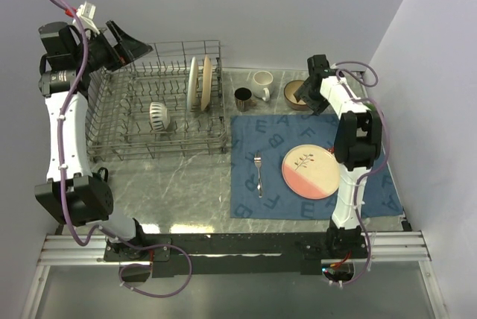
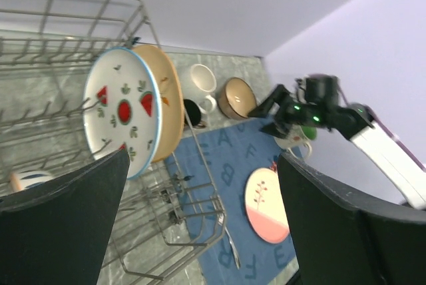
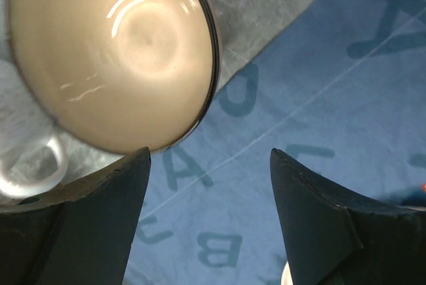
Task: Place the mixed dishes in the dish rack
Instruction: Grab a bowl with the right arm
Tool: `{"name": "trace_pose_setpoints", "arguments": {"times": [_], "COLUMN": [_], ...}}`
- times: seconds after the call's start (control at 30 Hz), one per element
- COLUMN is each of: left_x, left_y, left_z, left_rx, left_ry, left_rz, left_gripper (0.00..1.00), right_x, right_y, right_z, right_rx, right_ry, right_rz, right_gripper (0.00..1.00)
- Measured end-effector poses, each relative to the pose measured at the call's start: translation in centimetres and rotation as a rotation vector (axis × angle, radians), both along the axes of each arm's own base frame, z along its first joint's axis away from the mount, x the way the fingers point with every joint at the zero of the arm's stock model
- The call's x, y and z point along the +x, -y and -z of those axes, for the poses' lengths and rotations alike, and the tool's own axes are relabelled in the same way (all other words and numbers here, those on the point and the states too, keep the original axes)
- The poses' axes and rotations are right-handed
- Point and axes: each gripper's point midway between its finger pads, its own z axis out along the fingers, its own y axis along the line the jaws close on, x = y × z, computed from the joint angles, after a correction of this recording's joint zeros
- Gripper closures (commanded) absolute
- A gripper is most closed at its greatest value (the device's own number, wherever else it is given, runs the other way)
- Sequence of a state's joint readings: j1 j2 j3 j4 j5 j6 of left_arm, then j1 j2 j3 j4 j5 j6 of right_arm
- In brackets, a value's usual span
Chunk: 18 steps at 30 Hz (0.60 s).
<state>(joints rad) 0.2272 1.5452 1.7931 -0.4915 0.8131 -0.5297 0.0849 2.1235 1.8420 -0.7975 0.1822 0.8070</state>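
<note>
The dish rack point(image 1: 119, 144) stands on the left half of the table. It holds a white plate point(image 1: 193, 84) and a tan plate point(image 1: 206, 83) upright, and a white ribbed cup point(image 1: 157, 116). My left gripper point(image 1: 134, 45) hangs open above the rack's far left corner, holding nothing. My right gripper point(image 3: 208, 165) is open over the blue placemat point(image 3: 319, 85). Its left finger point(image 3: 126, 185) sits by the rim of the brown-rimmed bowl point(image 3: 113, 52), with nothing between the jaws. A white mug point(image 1: 261, 82), a dark mug point(image 1: 243, 98), a fork point(image 1: 258, 172) and a pink-and-cream plate point(image 1: 311, 171) lie outside the rack.
The blue lettered placemat point(image 1: 272, 129) covers the right half of the table. The right arm point(image 1: 350, 133) reaches over the pink plate's right edge. A white-and-green cup point(image 2: 299, 137) shows under the right gripper in the left wrist view. Walls close in behind and to the right.
</note>
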Motion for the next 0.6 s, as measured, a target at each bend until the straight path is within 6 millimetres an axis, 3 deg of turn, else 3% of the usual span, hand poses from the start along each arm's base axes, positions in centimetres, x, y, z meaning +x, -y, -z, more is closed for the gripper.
{"name": "trace_pose_setpoints", "arguments": {"times": [0.33,0.43,0.47,0.6], "left_x": [-1.0,-1.1,-1.1,-1.0], "left_y": [3.7,4.9,5.2,6.6], "left_z": [0.2,0.4,0.6,1.2], "left_rx": [-0.002,-0.002,-0.003,-0.004], "left_ry": [0.027,0.022,0.018,0.003], "left_rz": [0.147,0.18,0.189,0.227], "left_gripper": [0.01,0.01,0.01,0.01], "right_x": [1.6,2.1,2.3,2.9], "right_y": [-0.3,-0.3,-0.3,0.0], "right_z": [2.4,2.8,2.9,3.5], "right_rx": [0.026,0.035,0.039,0.052], "right_ry": [0.005,0.017,0.021,0.025], "right_rz": [0.011,0.014,0.015,0.033], "right_gripper": [0.37,0.45,0.58,0.85]}}
